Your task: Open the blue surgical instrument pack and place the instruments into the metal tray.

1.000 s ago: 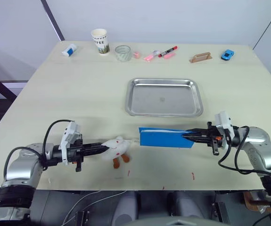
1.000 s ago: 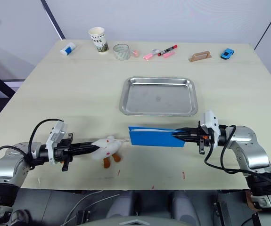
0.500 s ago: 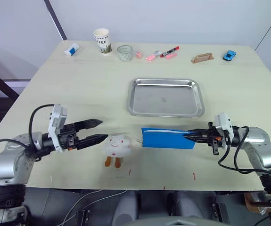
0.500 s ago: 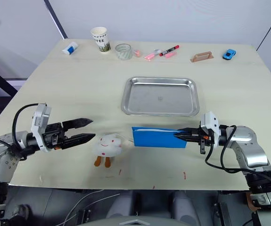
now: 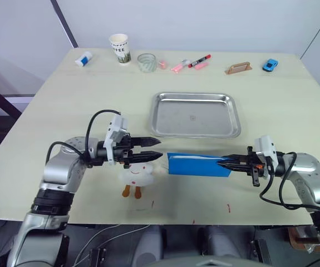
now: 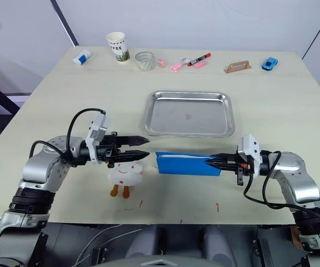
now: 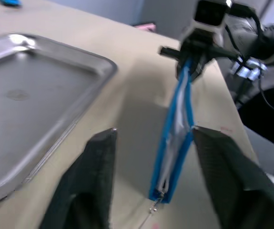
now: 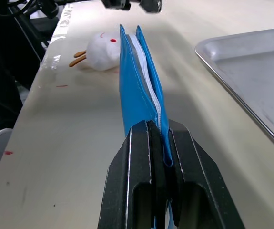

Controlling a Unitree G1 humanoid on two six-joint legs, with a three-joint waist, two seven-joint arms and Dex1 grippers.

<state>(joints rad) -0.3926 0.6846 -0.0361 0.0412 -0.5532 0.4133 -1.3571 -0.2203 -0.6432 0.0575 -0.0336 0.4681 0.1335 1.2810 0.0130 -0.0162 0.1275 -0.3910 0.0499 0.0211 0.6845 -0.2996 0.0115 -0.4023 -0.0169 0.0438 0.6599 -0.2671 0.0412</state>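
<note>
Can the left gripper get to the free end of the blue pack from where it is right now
Probably yes. The left gripper is open and points at the near end of the pack, held up by the right gripper. The white duck toy sits below its fingers, not between.

The blue surgical instrument pack [image 5: 197, 164] stays closed, hiding its contents, and its print is too small to read.

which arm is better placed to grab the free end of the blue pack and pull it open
Left. The right gripper is already shut on one end of the blue surgical instrument pack, holding it up. The left gripper is open, above the plush toy, pointing at the pack's free end.
</note>
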